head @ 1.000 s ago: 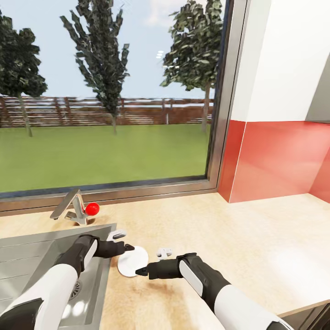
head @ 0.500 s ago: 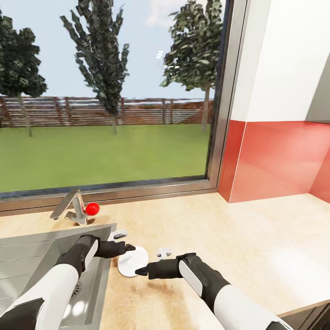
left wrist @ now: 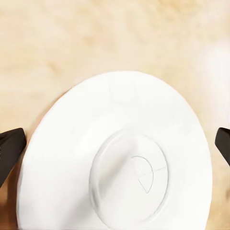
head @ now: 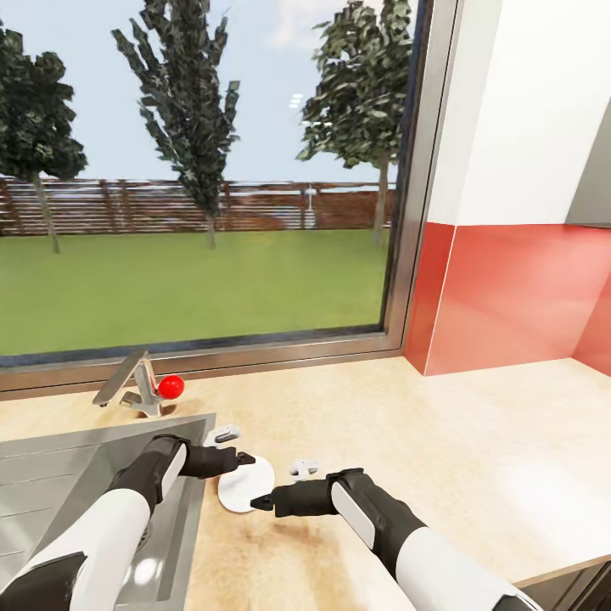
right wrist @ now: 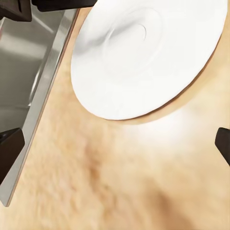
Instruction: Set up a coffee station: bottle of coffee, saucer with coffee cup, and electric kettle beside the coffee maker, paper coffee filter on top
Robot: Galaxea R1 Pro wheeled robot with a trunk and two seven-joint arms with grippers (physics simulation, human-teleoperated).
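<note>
Left hand [head: 245, 459] nudged inward (barely), spread over saucer [head: 246, 486]

no legible text, labels, brands, numbers or signs in any view; saucer [left wrist: 120, 158] face plain white, faint moulded ring and wedge lines at its centre, not characters; kitchen countertop [head: 475, 441] bare wood grain; red wall panel [head: 518, 288] at far right unmarked
</note>
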